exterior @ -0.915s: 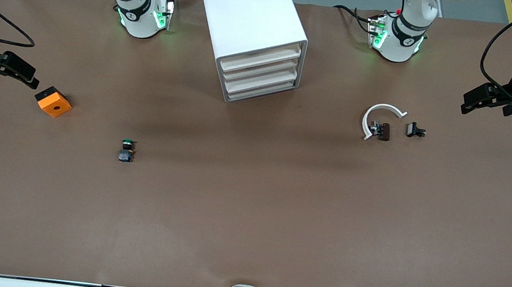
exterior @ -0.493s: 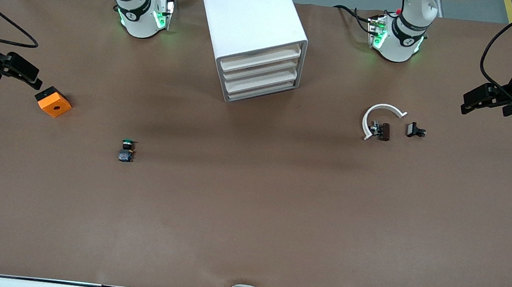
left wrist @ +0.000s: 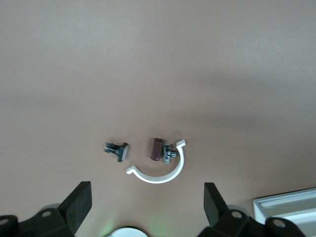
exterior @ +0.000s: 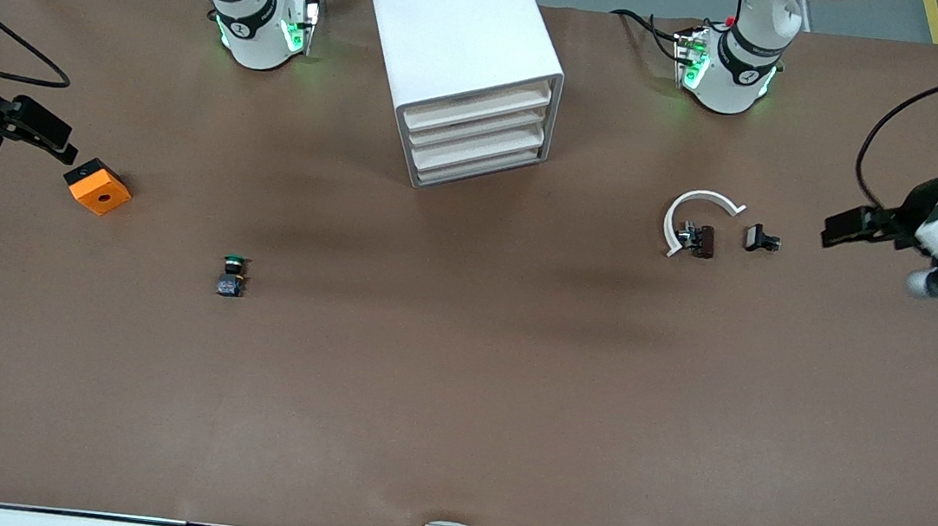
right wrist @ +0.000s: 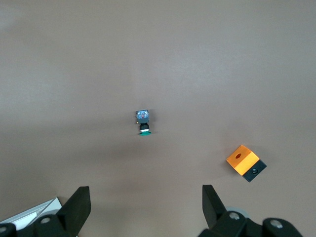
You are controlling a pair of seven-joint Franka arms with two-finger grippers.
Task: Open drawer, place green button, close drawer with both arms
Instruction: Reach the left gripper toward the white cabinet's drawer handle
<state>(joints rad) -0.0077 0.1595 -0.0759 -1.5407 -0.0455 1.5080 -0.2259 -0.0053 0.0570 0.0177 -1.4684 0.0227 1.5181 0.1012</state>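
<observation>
The left gripper (exterior: pixel 841 226) hangs wide open and empty over the table's left-arm end, near the white curved piece (exterior: pixel 694 217) and two small dark parts (left wrist: pixel 117 150). The right gripper (exterior: pixel 42 133), also wide open and empty, hangs high above the table. The button (exterior: pixel 232 275) lies well apart from both. The drawer (exterior: pixel 479 167) is shut in the cabinet (exterior: pixel 450 26).

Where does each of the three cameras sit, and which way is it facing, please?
Front view: high across the table, facing both arm bases, the cabinet and open left gripper.
Left wrist view: looks down past open jaws at the white curved piece.
Right wrist view: looks down at the button and orange cube.
Shared: front and right wrist views show both.
</observation>
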